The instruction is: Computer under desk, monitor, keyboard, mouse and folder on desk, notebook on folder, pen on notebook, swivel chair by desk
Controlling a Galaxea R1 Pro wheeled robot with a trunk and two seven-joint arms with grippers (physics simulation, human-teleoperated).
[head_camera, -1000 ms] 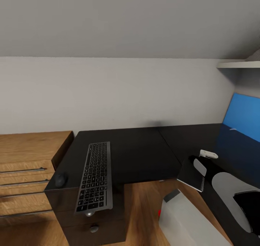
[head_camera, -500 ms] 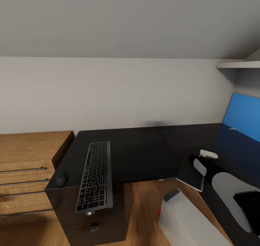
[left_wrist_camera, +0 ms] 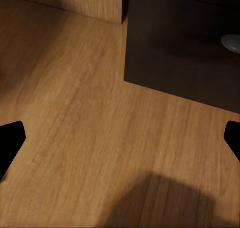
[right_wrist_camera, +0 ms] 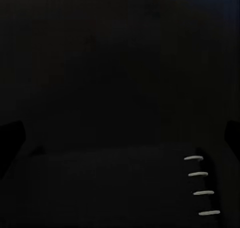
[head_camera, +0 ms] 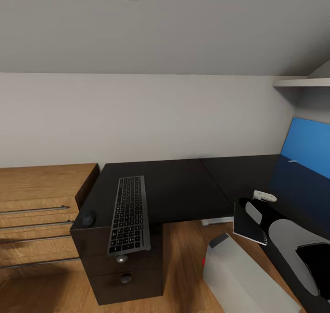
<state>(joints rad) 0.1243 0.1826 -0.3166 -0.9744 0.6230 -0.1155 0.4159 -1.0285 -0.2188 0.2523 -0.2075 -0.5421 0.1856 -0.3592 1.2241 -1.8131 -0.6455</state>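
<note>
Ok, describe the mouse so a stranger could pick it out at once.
Find the glossy black desk against the grey wall, beside the wooden chest of drawers. At the desk's near corner on the chest's side, left of the long keyboard, sits the mouse. It is small, rounded and black, lying on the desktop, unlike the silver knobs on the drawer fronts below.

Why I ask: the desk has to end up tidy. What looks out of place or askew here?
The keyboard lies lengthwise with its near end past the desk edge, above a drawer knob. The mouse sits at the desk's corner. The notebook juts past the desk edge, above the computer.
</note>
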